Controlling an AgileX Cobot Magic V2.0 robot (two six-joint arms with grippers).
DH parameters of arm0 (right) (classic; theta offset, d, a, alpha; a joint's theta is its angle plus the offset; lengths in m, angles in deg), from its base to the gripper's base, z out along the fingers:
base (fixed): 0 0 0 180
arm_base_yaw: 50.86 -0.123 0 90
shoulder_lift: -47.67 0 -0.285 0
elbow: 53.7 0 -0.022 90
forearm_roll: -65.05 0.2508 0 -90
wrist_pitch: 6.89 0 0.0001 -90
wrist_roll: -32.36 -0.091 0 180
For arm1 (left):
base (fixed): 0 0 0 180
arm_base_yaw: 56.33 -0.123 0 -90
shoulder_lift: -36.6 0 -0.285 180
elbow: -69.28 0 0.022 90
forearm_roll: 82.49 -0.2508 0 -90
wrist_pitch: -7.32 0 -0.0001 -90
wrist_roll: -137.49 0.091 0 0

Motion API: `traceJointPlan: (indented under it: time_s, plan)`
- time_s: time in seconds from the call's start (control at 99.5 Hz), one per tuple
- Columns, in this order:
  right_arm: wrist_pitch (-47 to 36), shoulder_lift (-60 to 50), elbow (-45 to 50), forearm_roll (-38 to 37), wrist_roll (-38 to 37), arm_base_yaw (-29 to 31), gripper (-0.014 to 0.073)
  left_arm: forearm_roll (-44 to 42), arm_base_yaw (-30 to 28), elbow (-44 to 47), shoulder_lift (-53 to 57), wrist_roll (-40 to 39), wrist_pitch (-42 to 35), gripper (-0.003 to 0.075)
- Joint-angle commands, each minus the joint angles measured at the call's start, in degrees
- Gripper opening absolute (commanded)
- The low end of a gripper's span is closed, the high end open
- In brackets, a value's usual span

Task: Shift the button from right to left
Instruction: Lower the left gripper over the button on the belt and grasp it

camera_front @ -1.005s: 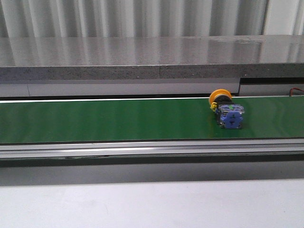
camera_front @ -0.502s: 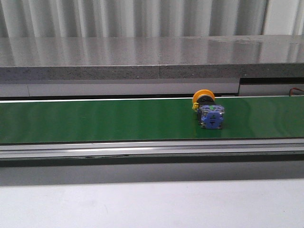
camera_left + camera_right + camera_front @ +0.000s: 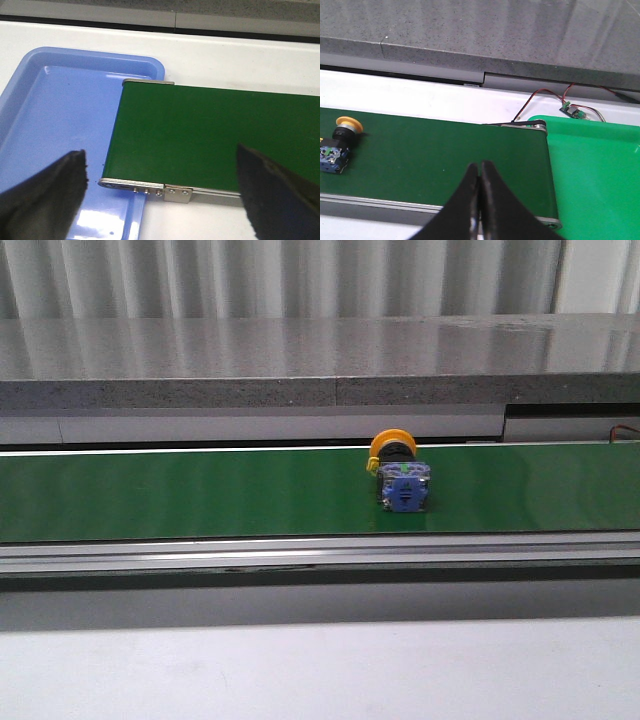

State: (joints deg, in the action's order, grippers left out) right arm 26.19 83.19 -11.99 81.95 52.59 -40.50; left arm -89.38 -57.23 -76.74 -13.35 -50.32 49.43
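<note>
The button lies on its side on the green conveyor belt, a little right of the middle in the front view, orange-yellow cap toward the back and blue base toward me. The right wrist view has the button at the belt's far side from my right gripper, which is shut with nothing between its fingers and hangs over the belt's end. My left gripper is open wide above the other end of the belt, nothing between its fingers. Neither gripper shows in the front view.
A blue tray sits under the belt's left end. A green tray lies past the belt's right end, with a small circuit board and red-black wires behind it. A grey stone ledge runs along behind the conveyor.
The button has travelled left along the belt, from the right part toward the middle, keeping the same lying pose. No gripper touches it.
</note>
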Motion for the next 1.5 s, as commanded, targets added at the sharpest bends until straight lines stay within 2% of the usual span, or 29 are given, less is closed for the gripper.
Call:
traceJointPlan:
  time_s: [0.0, 0.131, 0.342, 0.482, 0.643, 0.854, 1.095, 1.246, 1.487]
  plan:
    - [-3.94, 0.00, -1.59, 0.13, 0.50, -0.12, -0.0068, -0.06, -0.05, -1.69, -0.11, -0.04, -4.60, 0.0711]
    - [-3.94, 0.00, -1.59, 0.13, 0.50, -0.12, -0.0068, 2.99, -0.05, -1.69, -0.11, -0.04, -6.04, 0.0705]
    - [-3.94, 0.00, -1.59, 0.13, 0.50, -0.12, -0.0068, 8.13, 0.21, -3.55, -3.64, 0.45, -3.85, 0.0641]
    - [-3.94, 0.00, -1.59, 0.13, 0.50, -0.12, -0.0068, 12.41, 4.03, -6.71, -8.77, 0.87, -3.19, 0.0638]
    - [-3.89, 0.00, -1.59, 0.13, 0.50, -0.12, -0.0068, 13.61, 12.17, -10.34, -15.88, -0.17, -3.69, 0.0638]
    - [-3.83, 0.00, -1.59, 0.13, 0.50, -0.12, -0.0068, 11.22, 23.47, -15.23, -26.74, -5.13, -7.31, 0.0638]
    - [-3.77, 0.00, -1.59, 0.13, 0.50, -0.12, -0.0068, 3.62, 32.60, -21.81, -38.05, -11.20, -7.06, 0.0638]
    - [-3.77, 0.00, -1.59, 0.13, 0.50, -0.12, -0.0068, -0.95, 37.02, -25.30, -42.90, -15.73, -7.17, 0.0638]
    - [-3.77, 0.00, -1.59, 0.13, 0.50, -0.12, -0.0068, -2.06, 40.52, -29.80, -48.12, -15.85, -7.38, 0.0638]
